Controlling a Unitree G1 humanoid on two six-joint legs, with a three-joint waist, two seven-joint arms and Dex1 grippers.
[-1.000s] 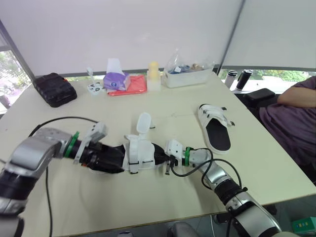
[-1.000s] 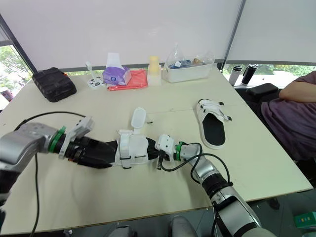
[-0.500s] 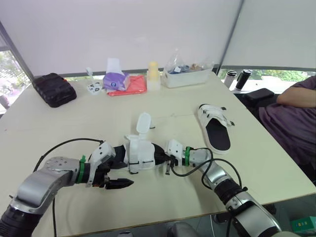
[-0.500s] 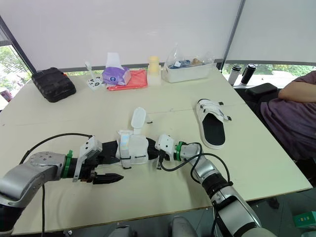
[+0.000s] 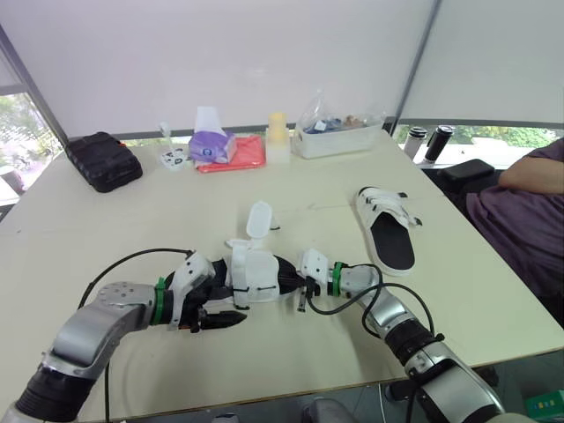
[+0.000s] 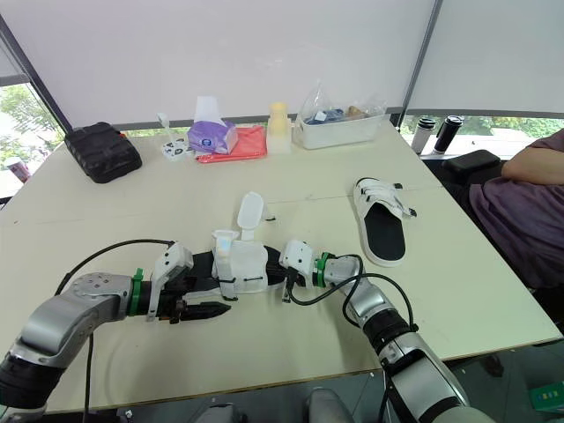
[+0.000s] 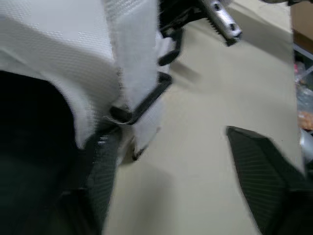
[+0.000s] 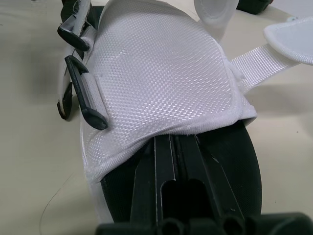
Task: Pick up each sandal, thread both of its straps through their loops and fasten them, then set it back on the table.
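Where right claw (image 6: 275, 275) reaches in | sandal (image 6: 242, 264): white woven mesh, black loops

Near sandal (image 8: 161, 73): upper is white woven mesh cloth, coarse weave, matt. Strap (image 8: 257, 63) is ribbed white webbing. Loops (image 8: 87, 105) are smooth black plastic with a slight sheen. Footbed (image 8: 234, 161) is matt black. Left end effector (image 7: 178, 171): finger pads (image 7: 259, 169) are black, finely ribbed, rubbery-looking. Bench (image 5: 335, 185): smooth, matt cream. Black case (image 5: 103, 160): textured, matt.

Lying on table (image 5: 132, 211): white, black-soled sandal (image 5: 256, 278), one strap loose, near front edge; second sandal (image 5: 386, 231) toward right edge.
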